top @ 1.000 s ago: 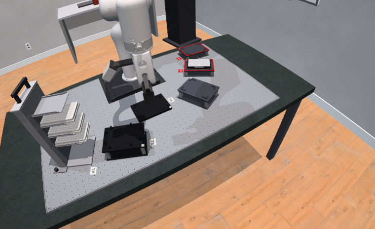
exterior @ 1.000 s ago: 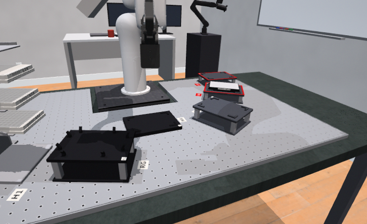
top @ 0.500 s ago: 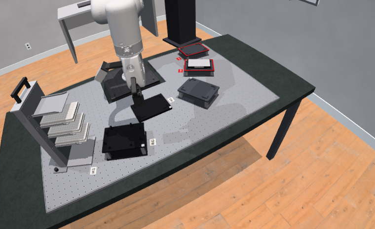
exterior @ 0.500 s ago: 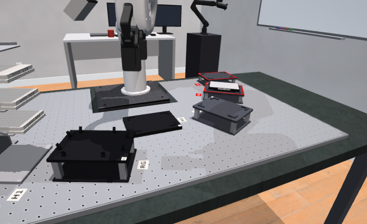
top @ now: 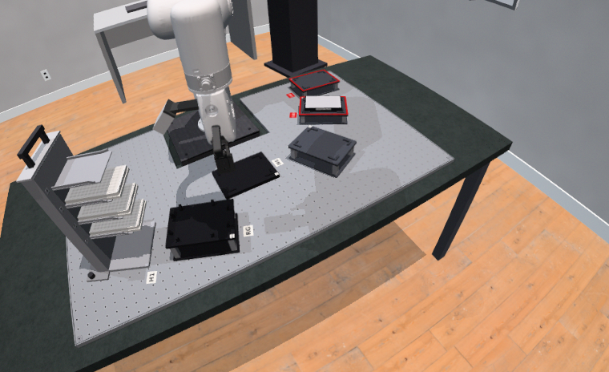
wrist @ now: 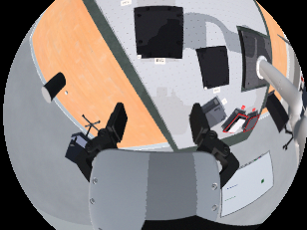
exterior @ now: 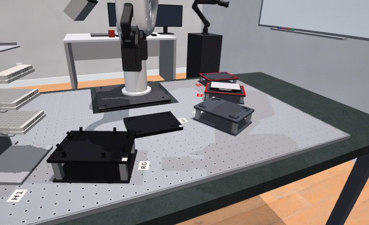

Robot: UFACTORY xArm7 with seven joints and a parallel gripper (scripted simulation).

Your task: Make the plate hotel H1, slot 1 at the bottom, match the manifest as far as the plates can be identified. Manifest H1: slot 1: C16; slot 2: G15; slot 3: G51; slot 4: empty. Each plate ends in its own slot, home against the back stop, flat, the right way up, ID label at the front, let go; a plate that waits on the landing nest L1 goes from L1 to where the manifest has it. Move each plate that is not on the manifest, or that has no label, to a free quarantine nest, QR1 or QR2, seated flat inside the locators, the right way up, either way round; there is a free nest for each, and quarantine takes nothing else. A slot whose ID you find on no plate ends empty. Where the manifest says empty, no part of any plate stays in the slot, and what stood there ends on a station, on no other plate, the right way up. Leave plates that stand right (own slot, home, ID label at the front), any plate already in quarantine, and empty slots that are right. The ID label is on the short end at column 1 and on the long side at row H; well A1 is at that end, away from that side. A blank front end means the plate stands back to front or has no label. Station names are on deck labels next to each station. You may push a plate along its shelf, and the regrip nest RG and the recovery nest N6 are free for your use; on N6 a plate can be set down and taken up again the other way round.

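My tool (top: 222, 171) hangs high over the middle of the bench (top: 436, 92), above the flat black nest (top: 251, 173) that lies there. Its fingers are spread wide and hold nothing.

The hotel (top: 43, 194) stands at the left end of the bench, beside its H1 label (top: 151, 276). Three plates sit in it, one above another: the bottom plate (top: 117, 223), the middle plate (top: 108, 207) and the upper plate (top: 98, 187). All three lie on their shelves with their well grids up. The top shelf (top: 84, 168) carries no plate. I cannot read any ID on the plate ends from here.

Just beside the hotel, toward the front edge, stands the raised black RG nest (top: 203, 226) with its label (top: 248, 230). A grey raised nest (top: 323, 148) stands right of the middle, apart from the flat black nest.

At the back edge are two red-rimmed nests. The nearer red nest (top: 323, 111) holds a white plate (top: 324, 102), lying flat inside the rim. The farther red nest (top: 313, 80), close to the back corner by the black pedestal (top: 292, 32), shows only its dark top. Small red tags sit left of each, too small to read.

My base plate (top: 184, 152) is at the back edge, left of the red nests.
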